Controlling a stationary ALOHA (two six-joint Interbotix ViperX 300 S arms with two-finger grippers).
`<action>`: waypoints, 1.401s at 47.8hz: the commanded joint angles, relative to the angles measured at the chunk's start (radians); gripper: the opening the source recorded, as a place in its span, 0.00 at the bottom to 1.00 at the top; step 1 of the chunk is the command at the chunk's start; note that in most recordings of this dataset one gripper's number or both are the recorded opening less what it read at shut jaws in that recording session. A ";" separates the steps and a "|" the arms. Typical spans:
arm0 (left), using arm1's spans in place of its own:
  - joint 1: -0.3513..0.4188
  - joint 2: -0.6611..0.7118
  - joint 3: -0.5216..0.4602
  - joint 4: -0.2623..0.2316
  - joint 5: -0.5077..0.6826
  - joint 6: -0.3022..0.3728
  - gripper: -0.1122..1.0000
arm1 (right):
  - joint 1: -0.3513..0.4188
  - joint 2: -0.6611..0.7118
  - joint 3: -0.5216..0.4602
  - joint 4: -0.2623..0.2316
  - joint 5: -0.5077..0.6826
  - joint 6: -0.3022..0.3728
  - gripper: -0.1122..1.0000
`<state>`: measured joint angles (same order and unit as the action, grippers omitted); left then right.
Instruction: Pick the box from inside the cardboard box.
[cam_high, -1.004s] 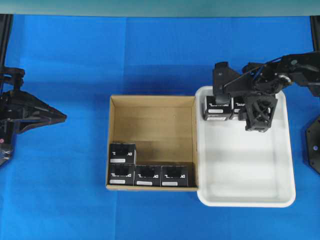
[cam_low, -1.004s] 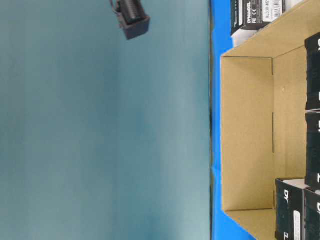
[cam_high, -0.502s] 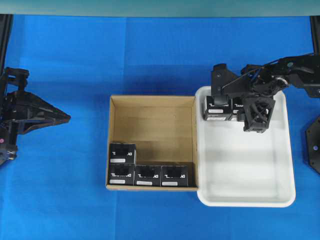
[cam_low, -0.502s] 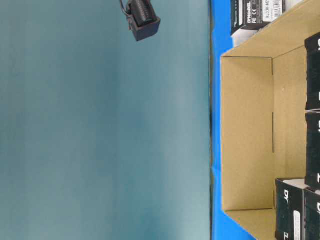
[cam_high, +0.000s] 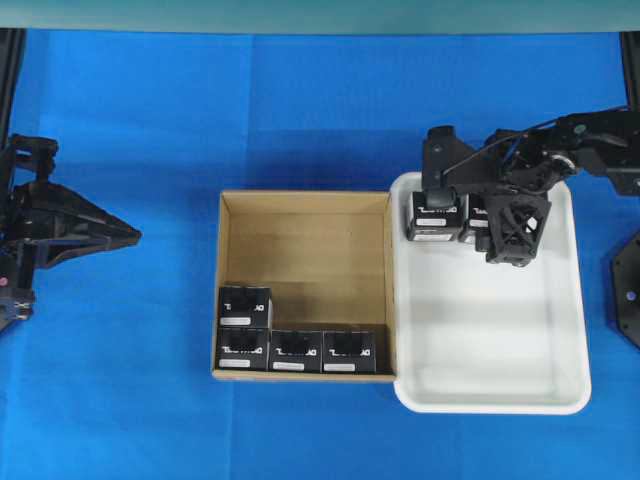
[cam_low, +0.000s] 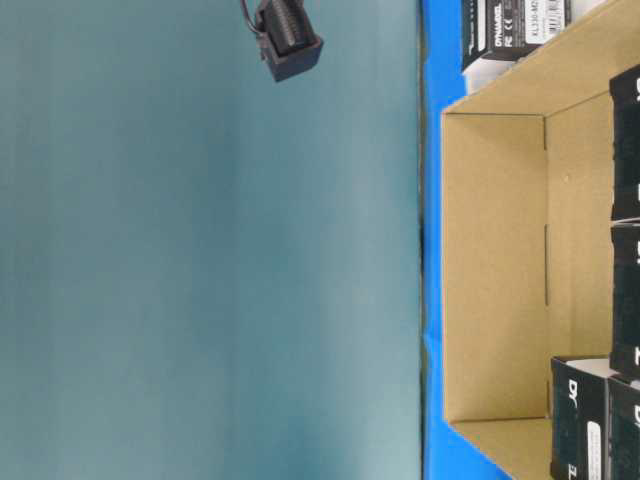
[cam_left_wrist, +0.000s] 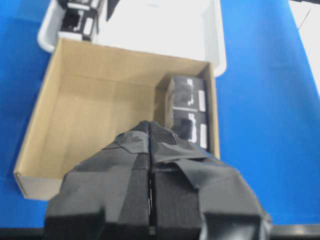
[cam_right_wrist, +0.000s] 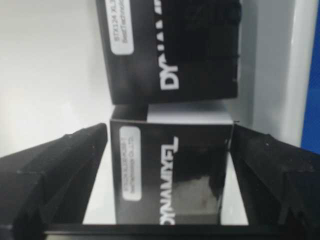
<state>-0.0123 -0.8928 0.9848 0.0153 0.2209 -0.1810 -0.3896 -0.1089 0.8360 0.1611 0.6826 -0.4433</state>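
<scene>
Right gripper (cam_right_wrist: 170, 185), jaws spread wide, straddles a small black cuboid box (cam_right_wrist: 172, 167) resting in the white plastic tray (cam_high: 500, 330), beside a second. Four remain in the brown cardboard carton (cam_high: 305, 235). Left gripper (cam_left_wrist: 150, 170) is pressed closed. Risk: a rising finger could snag and tip the released box.

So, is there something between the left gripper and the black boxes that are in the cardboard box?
Nothing visible. The left gripper, shut, is outside the cardboard box, off its left wall. The four black boxes sit along the carton's near and left walls, open from above. Only the low wall lies between on a level path.
</scene>
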 joint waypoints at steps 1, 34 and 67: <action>-0.012 0.006 -0.028 0.003 -0.008 -0.002 0.04 | 0.002 -0.037 -0.015 -0.002 0.015 0.011 0.95; -0.012 0.011 -0.028 0.002 -0.008 0.002 0.04 | -0.012 -0.360 -0.080 -0.002 0.063 0.067 0.95; -0.009 0.006 -0.028 0.003 -0.008 0.003 0.04 | -0.017 -0.598 0.002 -0.002 -0.012 0.179 0.95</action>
<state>-0.0245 -0.8897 0.9833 0.0153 0.2209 -0.1810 -0.4050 -0.6888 0.8406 0.1611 0.6934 -0.2730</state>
